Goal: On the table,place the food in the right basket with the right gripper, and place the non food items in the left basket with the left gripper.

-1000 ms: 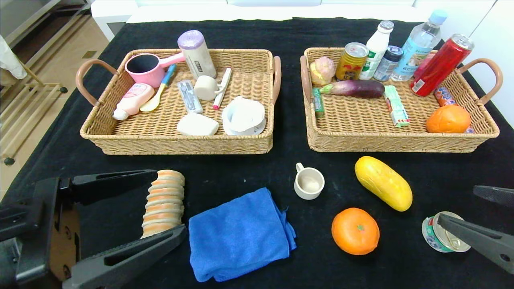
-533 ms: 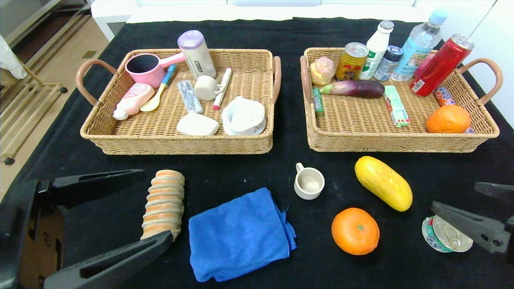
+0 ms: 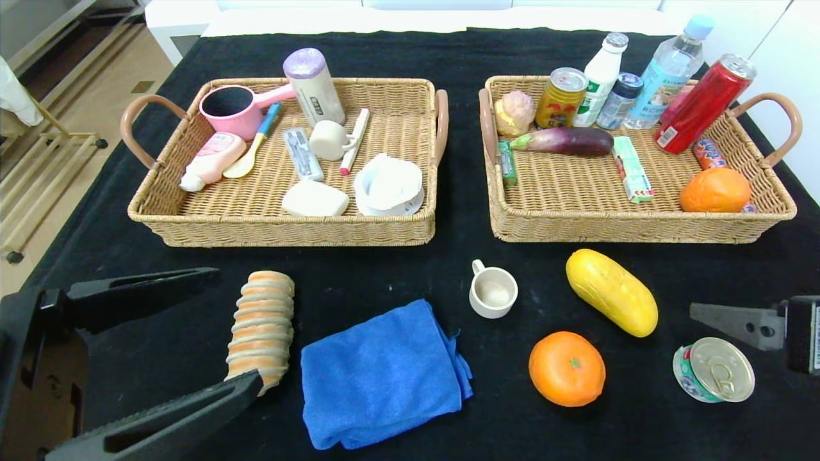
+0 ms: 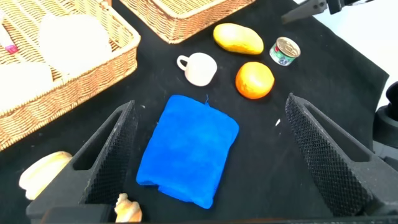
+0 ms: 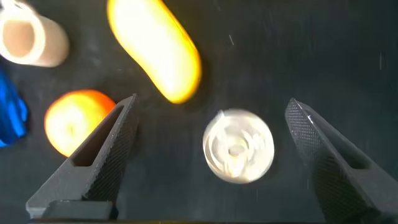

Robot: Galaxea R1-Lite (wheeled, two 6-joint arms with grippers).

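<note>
On the black table (image 3: 410, 269) lie a blue cloth (image 3: 384, 374), a cream cup (image 3: 493, 293), a yellow fruit (image 3: 612, 292), an orange (image 3: 567, 368), a green-label tin (image 3: 713, 369) and a striped bread roll (image 3: 261, 323). My left gripper (image 3: 238, 328) is open and empty at the near left, its fingers left of the roll, one tip over its near end in the head view. In its wrist view the left gripper (image 4: 208, 124) hovers above the cloth (image 4: 189, 149). My right gripper (image 5: 211, 109) is open and empty above the tin (image 5: 239, 147), with one finger (image 3: 730, 320) showing at the right edge.
The left wicker basket (image 3: 282, 224) holds a pink pot, bottles, a cup and other non-food. The right wicker basket (image 3: 640, 227) holds cans, bottles, an eggplant and an orange. Both stand at the back, beyond the loose items.
My left gripper has barely moved. My right gripper has turned and shifted toward the back, uncovering the tin it partly hid before. No object has moved.
</note>
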